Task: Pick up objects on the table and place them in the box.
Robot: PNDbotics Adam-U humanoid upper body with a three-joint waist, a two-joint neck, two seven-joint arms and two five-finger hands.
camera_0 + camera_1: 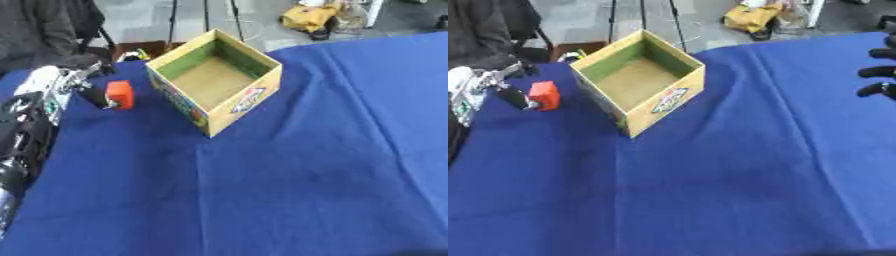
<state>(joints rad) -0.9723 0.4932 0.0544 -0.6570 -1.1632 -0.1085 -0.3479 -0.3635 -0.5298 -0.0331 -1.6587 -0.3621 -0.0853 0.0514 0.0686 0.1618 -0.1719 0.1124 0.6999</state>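
A blue cloth [289, 190] covers the table and lies in soft folds across most of both views. Toward the far left of it stands an open cardboard box [215, 80], turned so that one corner points at the robot. Its outer walls are yellowish with coloured printing, its inner walls look green near the top, and its brown floor is bare.

Left of the box, and apart from it, is a red block [121, 94]. The robot's left hand [87, 85] comes in from the left edge on a black and silver arm [31, 125]. A dark finger [94, 96] lies against the left face of the block, but whether the hand has the block pinched between thumb and fingers can't be made out, since the far side of the block is hidden by the block itself. It is hard to tell whether the block rests on the cloth or is raised just above it; it sits lower than the rim of the box and to its left, outside the box.

The right hand [878, 70] shows only in the right eye view, at the right edge, as a few dark fingertips [871, 90] stacked one above another over the cloth. They appear curled inward a little and touch nothing, well away from the box and the block.

Beyond the far edge of the table is a grey floor with a yellow bundle [308, 17] lying on it.
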